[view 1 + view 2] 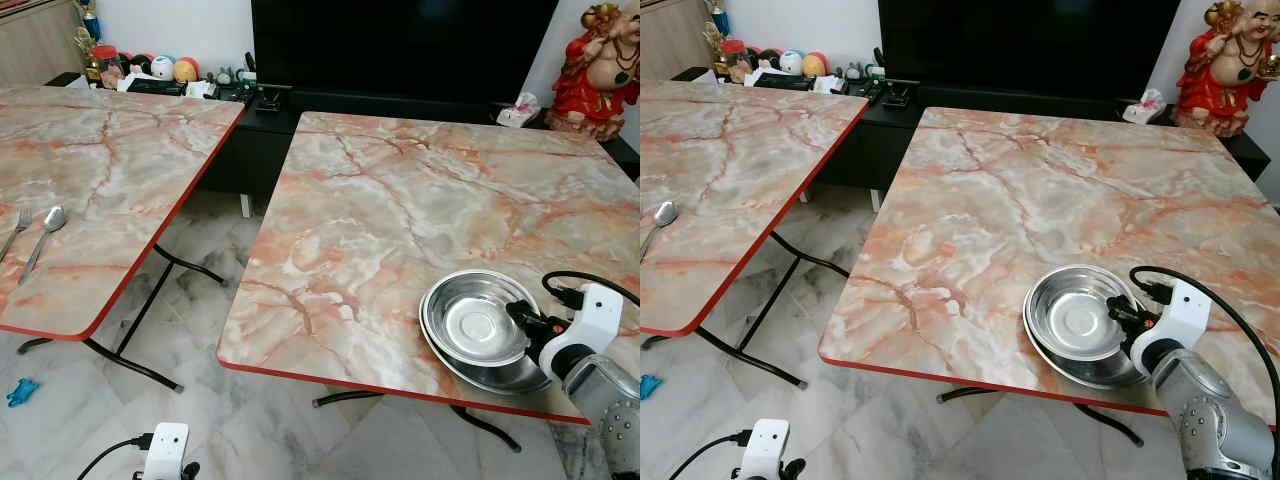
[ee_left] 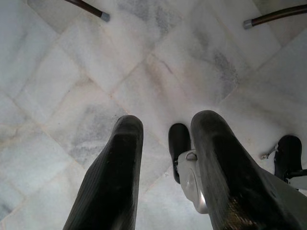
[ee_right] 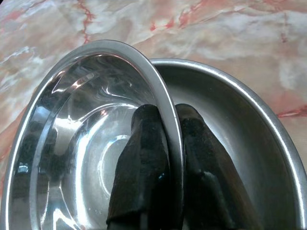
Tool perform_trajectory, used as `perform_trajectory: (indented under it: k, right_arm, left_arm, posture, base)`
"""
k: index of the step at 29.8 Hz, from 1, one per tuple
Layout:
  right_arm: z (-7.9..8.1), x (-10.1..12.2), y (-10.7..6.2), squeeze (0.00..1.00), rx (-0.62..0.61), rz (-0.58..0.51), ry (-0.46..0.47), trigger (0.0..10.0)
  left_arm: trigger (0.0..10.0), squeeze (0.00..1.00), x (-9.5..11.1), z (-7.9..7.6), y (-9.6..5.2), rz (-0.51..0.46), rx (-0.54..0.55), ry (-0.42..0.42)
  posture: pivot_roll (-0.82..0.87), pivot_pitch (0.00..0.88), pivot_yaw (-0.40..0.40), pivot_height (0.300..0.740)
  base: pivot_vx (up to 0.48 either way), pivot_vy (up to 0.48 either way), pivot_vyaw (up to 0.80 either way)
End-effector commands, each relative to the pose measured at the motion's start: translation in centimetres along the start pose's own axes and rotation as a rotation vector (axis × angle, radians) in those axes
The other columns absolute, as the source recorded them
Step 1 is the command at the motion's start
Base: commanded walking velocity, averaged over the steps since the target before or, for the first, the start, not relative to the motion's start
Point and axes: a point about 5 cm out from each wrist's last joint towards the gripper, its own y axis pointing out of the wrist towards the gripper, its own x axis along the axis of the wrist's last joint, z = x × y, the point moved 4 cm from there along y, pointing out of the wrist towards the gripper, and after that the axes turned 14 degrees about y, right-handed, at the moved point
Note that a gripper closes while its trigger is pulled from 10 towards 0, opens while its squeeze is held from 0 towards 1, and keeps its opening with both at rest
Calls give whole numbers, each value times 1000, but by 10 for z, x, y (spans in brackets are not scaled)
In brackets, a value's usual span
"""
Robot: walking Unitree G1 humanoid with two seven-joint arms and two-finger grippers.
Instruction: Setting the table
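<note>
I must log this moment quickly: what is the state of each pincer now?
Left pincer: open, holding nothing, hanging low over the floor.
Right pincer: closed on the rim of the upper steel bowl, which sits tilted in a second bowl.

floor (image 1: 250,420): pale marble tiles; tables (image 1: 420,220): two, marble-patterned, red-edged; wall: dark TV (image 1: 400,45), black cabinet (image 1: 250,140)

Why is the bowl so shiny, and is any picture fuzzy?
Right wrist view: bright glints streak the upper bowl, whose rim the right tool pinches; the fingers look soft up close. Left eye view: sharp, with mild sheen on the table. Left wrist view: evenly lit floor.
</note>
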Motion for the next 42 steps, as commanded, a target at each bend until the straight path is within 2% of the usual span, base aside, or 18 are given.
perform_trajectory:
  k: [1, 10, 11, 13, 14, 15, 16, 17, 30, 31, 32, 36, 37, 42]
  right_arm:
    - [-6, 2, 0, 0, -26, -14, 11, 10000]
    - [-13, -2, -2, 0, -46, -8, 13, 10000]
    - [-13, -2, -2, 788, -44, -7, 14, 10000]
    - [-13, -3, -2, 788, -45, -6, 13, 10000]
    - [-13, -3, -2, 714, -47, -6, 10, 10000]
    - [-13, -3, -1, 447, -48, -6, 9, 10000]
    - [-13, -3, -1, 447, -49, -7, 8, 10000]
    - [-13, -2, -1, 0, -49, -8, 8, 10000]
    - [-12, -1, 0, 0, -48, -6, -4, 10000]
    - [-11, -2, 0, 612, -42, -1, -3, 10000]
    - [-11, -3, 0, 1000, -39, 2, -4, 10000]
    - [-11, -3, 0, 1000, -44, -1, -7, 10000]
    - [-12, -2, 1, 0, -48, -2, -11, 10000]
    - [-11, -3, 1, 0, -48, -1, -13, 10000]
  left_arm:
    - [10000, 0, -6, 0, -1, 22, -8, 5]
    - [10000, 0, -6, 1, -1, 22, -7, 8]
    - [10000, 0, -6, 1, -1, 22, -7, 9]
    - [10000, 0, -5, 1, -1, 22, -7, 9]
    - [10000, 0, -5, 1, -1, 21, -8, 9]
    - [10000, 0, -5, 0, -1, 21, -8, 9]
    - [10000, 0, -5, 0, -1, 21, -8, 10]
    - [10000, 0, -5, 0, -1, 21, -8, 9]
    - [10000, 0, -2, 0, 0, 14, -7, 8]
    - [10000, 0, -2, 0, 0, 13, -7, 8]
    - [10000, 0, -1, 0, 0, 12, -7, 9]
    - [10000, 0, -1, -1, 0, 10, -7, 10]
    - [10000, 0, 0, -1, 0, 9, -7, 10]
    - [10000, 0, 0, -1, 0, 8, -6, 10]
  posture:
    - [28, 17, -30, 740]
    - [28, 21, -25, 740]
    - [29, 21, -25, 740]
    - [28, 21, -24, 740]
    - [29, 21, -25, 740]
    - [29, 21, -25, 740]
    - [29, 21, -25, 740]
    - [29, 21, -25, 740]
    - [29, 21, -28, 740]
    - [30, 21, -29, 740]
    - [30, 21, -29, 740]
    - [30, 22, -27, 740]
    - [32, 22, -27, 740]
    - [32, 23, -29, 740]
  base:
    - [0, 0, 0]
    - [0, 0, 0]
    - [0, 0, 0]
    - [0, 0, 0]
    - [0, 0, 0]
    - [0, 0, 0]
    - [0, 0, 0]
    - [0, 0, 0]
    - [0, 0, 0]
    - [0, 0, 0]
    - [0, 0, 0]
    - [0, 0, 0]
    - [0, 0, 0]
    - [0, 0, 0]
